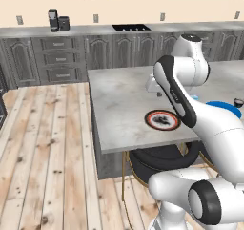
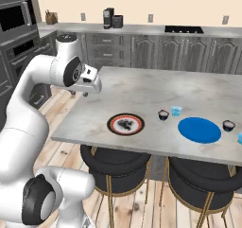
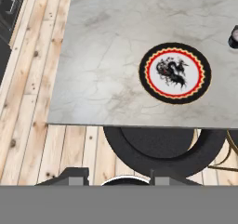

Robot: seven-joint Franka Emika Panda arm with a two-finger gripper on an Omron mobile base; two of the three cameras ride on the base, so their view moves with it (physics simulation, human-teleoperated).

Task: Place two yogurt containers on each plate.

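The patterned plate (image 2: 125, 124) with a red-orange rim lies near the island's front edge, with nothing on it (image 3: 175, 73) (image 1: 162, 120). To its right lies the bare blue plate (image 2: 199, 129), half hidden by my arm in the left base view (image 1: 224, 107). Between the plates stand a dark yogurt tub (image 2: 163, 114) and a pale blue one (image 2: 176, 110). A second dark tub (image 2: 229, 125) and a second pale blue one (image 2: 240, 138) sit right of the blue plate. My gripper (image 2: 79, 94) hovers open over the island's left end, well above the surface, holding nothing (image 3: 118, 178).
The grey marble island (image 2: 142, 92) has black round stools (image 2: 116, 161) tucked under its front edge. Wooden floor (image 1: 47, 143) lies to the left. The back counter carries a coffee machine (image 2: 109, 18) and a cooktop (image 2: 183, 29).
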